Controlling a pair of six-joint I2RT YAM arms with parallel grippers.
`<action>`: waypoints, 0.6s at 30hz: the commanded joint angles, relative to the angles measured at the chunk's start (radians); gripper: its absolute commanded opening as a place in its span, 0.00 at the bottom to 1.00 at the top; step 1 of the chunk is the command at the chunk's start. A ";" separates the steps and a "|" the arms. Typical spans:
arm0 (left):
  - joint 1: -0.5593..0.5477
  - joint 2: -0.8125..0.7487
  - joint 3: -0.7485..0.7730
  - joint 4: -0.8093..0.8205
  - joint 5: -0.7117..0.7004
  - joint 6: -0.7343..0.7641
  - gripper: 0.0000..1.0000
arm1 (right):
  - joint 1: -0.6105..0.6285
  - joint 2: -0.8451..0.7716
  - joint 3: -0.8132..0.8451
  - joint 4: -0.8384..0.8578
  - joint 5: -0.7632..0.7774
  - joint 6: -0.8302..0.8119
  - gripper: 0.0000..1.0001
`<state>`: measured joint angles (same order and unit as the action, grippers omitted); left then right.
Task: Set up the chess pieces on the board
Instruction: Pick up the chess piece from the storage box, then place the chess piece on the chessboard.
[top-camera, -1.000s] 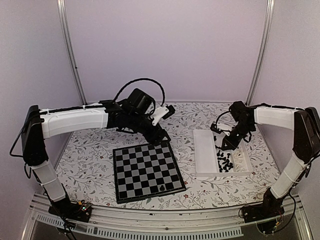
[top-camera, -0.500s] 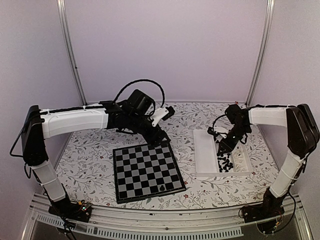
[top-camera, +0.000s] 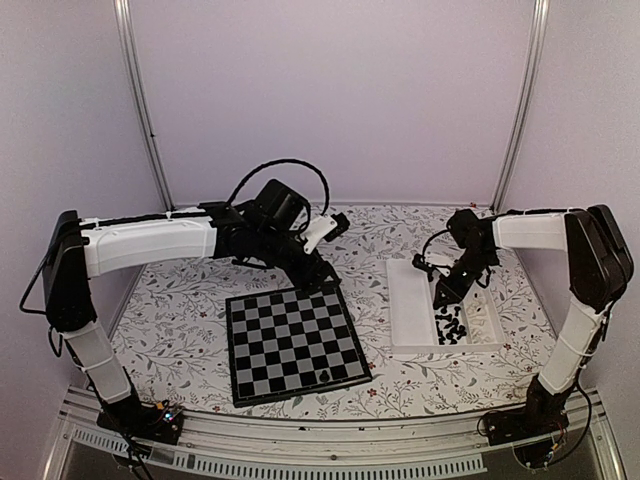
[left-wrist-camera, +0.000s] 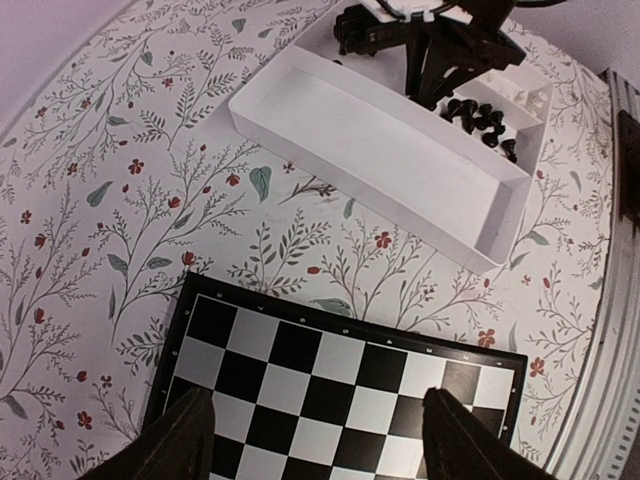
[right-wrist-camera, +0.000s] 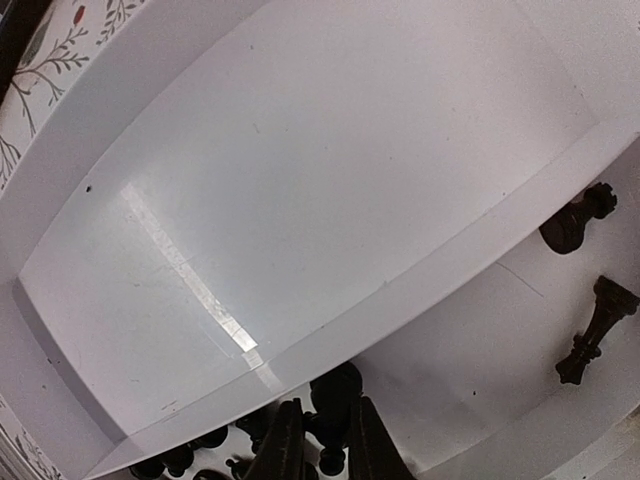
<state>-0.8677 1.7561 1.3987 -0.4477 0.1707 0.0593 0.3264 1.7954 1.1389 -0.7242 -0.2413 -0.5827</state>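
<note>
Left end effector (left-wrist-camera: 318, 405) wide, above board (left-wrist-camera: 250, 330) far edge. Right end effector (right-wrist-camera: 324, 420) narrow, pinching chess piece (right-wrist-camera: 336, 388) in tray (right-wrist-camera: 300, 200) right of board.

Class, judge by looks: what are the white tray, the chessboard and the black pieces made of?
Tray: likely smooth plastic, glossy; a light streak reflects. Board: matte, flat, printed squares; material unclear. Chess pieces: probably moulded plastic, faint sheen.
</note>
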 joint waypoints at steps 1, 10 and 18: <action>0.004 -0.018 -0.012 0.003 0.000 0.001 0.73 | 0.004 -0.007 0.023 -0.010 0.008 0.006 0.11; 0.051 -0.060 -0.035 0.012 -0.015 0.026 0.73 | 0.030 -0.165 0.040 -0.078 0.052 0.006 0.09; 0.154 -0.103 -0.096 0.089 -0.020 0.027 0.73 | 0.225 -0.203 0.130 -0.211 -0.181 -0.070 0.10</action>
<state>-0.7628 1.6939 1.3323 -0.4210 0.1635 0.0788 0.4522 1.6047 1.2198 -0.8467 -0.2687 -0.6025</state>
